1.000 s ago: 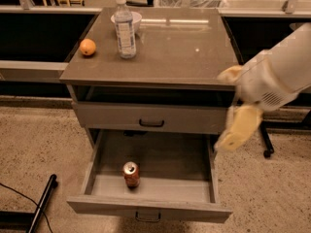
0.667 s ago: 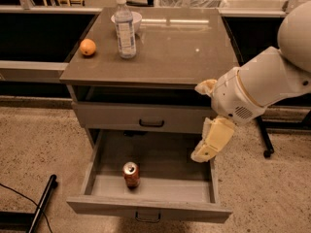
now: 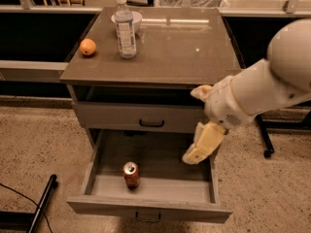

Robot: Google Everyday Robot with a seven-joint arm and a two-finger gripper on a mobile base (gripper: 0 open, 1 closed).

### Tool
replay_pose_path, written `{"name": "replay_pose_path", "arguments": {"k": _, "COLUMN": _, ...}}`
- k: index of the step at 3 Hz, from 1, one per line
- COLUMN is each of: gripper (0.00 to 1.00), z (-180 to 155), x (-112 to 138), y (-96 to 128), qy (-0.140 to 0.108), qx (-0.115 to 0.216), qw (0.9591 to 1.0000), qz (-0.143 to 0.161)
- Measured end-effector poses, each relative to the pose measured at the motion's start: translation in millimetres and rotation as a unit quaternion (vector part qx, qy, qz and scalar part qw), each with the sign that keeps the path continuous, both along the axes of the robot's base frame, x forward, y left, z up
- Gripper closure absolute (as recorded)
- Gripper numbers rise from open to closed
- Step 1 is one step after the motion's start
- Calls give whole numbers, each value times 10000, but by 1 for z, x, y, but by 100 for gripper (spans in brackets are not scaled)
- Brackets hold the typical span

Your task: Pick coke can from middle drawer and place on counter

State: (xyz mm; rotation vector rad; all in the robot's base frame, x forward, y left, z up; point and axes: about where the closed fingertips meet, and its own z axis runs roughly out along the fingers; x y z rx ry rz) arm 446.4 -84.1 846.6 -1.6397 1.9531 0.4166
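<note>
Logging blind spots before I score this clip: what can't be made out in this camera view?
- Gripper, over the right side of the open middle drawer: hides the drawer floor behind it.
- Arm: cut off by the right edge.
- Bowl on the counter: the water bottle in front covers most of it; contents unseen.
- Coke can: label too small to read.

Dim, warm light all round. A pale streak of glare runs across the glossy counter point(image 3: 194, 57) at the back, beside the water bottle point(image 3: 125, 27). Deep shadow sits under the counter and at the back of the middle drawer point(image 3: 146, 208). The gripper point(image 3: 191, 158), over the drawer's right side, glows cream; the coke can point(image 3: 131, 174) glints on top.
</note>
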Motion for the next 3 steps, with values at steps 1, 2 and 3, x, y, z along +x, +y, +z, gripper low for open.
{"name": "replay_pose_path", "arguments": {"k": 1, "gripper": 0, "z": -93, "x": -14, "y": 53, "qy": 397, "qx": 714, "qw": 9963, "qz": 272}}
{"name": "replay_pose_path", "arguments": {"k": 2, "gripper": 0, "z": -167, "x": -22, "y": 88, "qy": 454, "qx": 1438, "qw": 9876, "qz": 426}}
{"name": "replay_pose_path", "arguments": {"k": 3, "gripper": 0, "z": -199, "x": -6, "y": 95, "qy": 337, "qx": 1685, "qw": 9847, "qz": 298}}
